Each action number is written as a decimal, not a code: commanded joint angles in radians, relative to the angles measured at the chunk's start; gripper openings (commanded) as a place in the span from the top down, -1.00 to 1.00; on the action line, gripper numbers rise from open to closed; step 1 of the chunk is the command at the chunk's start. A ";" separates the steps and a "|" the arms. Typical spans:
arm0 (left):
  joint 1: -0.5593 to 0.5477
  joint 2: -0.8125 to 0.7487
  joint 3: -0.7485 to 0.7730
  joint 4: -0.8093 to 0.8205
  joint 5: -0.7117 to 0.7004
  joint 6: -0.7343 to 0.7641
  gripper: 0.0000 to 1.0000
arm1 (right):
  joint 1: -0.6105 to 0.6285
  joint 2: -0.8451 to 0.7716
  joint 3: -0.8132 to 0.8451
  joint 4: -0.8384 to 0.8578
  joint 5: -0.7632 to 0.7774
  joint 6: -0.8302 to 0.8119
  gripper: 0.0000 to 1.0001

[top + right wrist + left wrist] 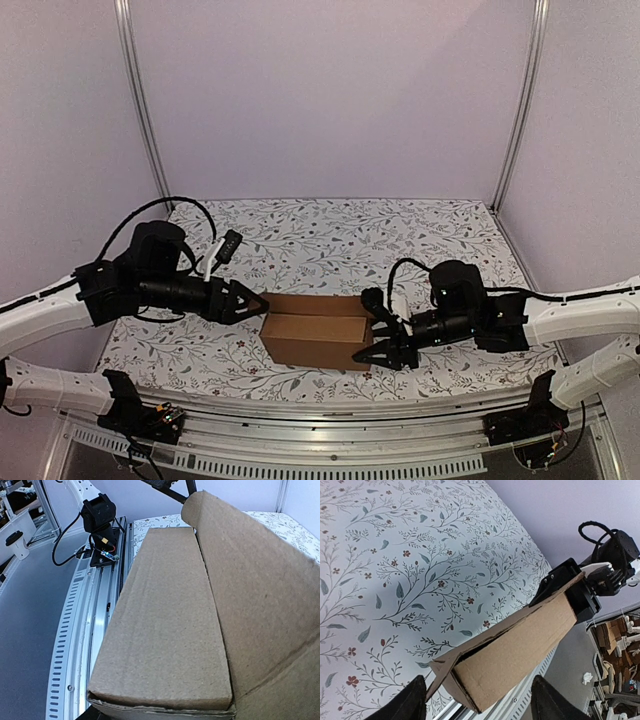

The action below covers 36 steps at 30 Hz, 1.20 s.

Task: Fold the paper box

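Right gripper (pixel 370 338) clamps the box (pixel 315 340) at 3 o'clock; left gripper (pixel 262 303), jaws apart at 9 o'clock, should close squarely.

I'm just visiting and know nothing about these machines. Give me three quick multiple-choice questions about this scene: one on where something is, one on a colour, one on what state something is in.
1. Where is the paper box?
A. Between the two claws
B. Against the back wall
C. Off the table

2. What colour is it?
A. White
B. Blue
C. Plain brown

3. How is the left claw?
A. Open at the box's end
B. Clamped shut on a cable
C. Out of sight

Answers:
1 A: the top view shows the left claw at one end of the box and the right claw at the other.
2 C: it is bare brown cardboard in every view.
3 A: the left wrist view shows a finger on each side of the box's end, with gaps.
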 commanded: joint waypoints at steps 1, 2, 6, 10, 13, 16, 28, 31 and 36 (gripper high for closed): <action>-0.021 0.016 0.027 -0.041 -0.012 -0.003 -0.26 | -0.006 0.004 -0.013 0.028 0.020 0.004 0.31; -0.022 0.018 0.030 -0.050 -0.019 -0.001 -0.22 | -0.006 0.004 -0.015 0.028 0.021 0.004 0.31; -0.028 0.026 0.045 -0.098 -0.060 0.021 -0.10 | -0.006 -0.005 -0.020 0.029 0.022 0.008 0.31; -0.030 0.026 0.056 -0.124 -0.068 0.031 0.05 | -0.006 -0.012 -0.024 0.031 0.024 0.013 0.32; -0.031 0.025 0.062 -0.124 -0.055 0.029 0.29 | -0.006 -0.016 -0.027 0.032 0.029 0.014 0.32; -0.032 0.027 0.061 -0.121 -0.049 0.027 0.48 | -0.006 -0.017 -0.027 0.035 0.031 0.016 0.32; -0.037 0.063 0.052 -0.115 -0.063 0.031 0.50 | -0.005 -0.028 -0.026 0.041 0.029 0.025 0.32; -0.037 0.067 0.056 -0.116 -0.067 0.035 0.50 | -0.006 -0.035 -0.028 0.041 0.031 0.028 0.32; -0.037 0.071 0.061 -0.110 -0.063 0.035 0.64 | -0.005 -0.040 -0.034 0.044 0.030 0.030 0.32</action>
